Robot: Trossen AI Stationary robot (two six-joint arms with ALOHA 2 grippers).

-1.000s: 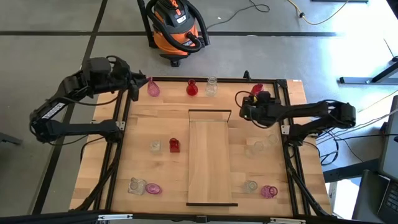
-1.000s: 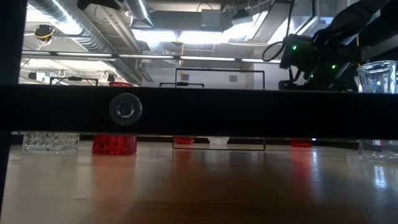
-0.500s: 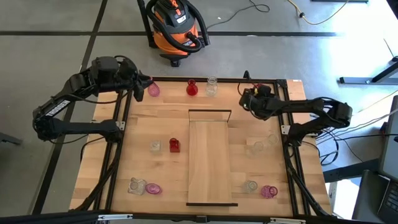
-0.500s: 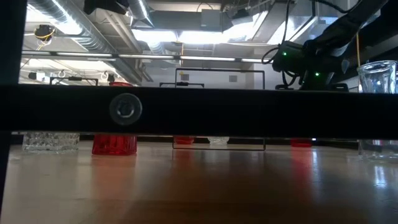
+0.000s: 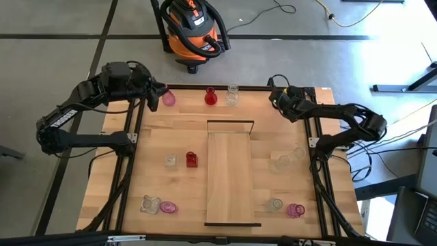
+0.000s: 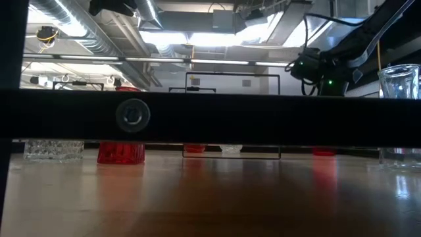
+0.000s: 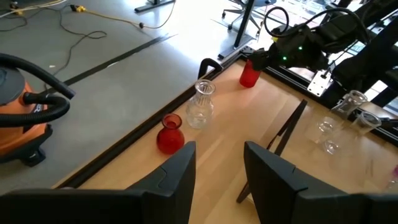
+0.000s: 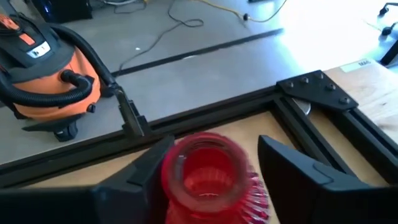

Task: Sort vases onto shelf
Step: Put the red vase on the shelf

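The pale shelf point(image 5: 232, 174) lies flat mid-table with nothing on it. Small vases stand around it: pink point(image 5: 168, 99), red point(image 5: 210, 97) and clear point(image 5: 232, 94) along the far edge, and several more on both sides. My left gripper point(image 5: 153, 96) is open beside the far-left pink vase, which its wrist view does not show. My right gripper point(image 5: 278, 98) is open at the far right corner. Its fingers stand on either side of a red ribbed vase point(image 8: 208, 171), which the arm hides from above. My right gripper comes at the red ribbed vase slanting down from the table's near side, with one finger point(image 8: 143, 177) and the other point(image 8: 292, 171) close beside the vase's rim point(image 8: 205, 149). The vase stands upright on the table. I cannot tell whether either finger touches it.
A black metal frame runs around the table point(image 5: 130, 137) point(image 5: 317, 160), and its far rail point(image 8: 205, 118) lies just beyond the red vase. An orange vacuum point(image 5: 194, 31) stands on the floor past the far edge. A black bar point(image 6: 210, 115) crosses the low view.
My right gripper has moved toward the far edge, from just short of the red vase to the vase itself, and now covers it from above. My left gripper edged a little toward the pink vase, then kept still.
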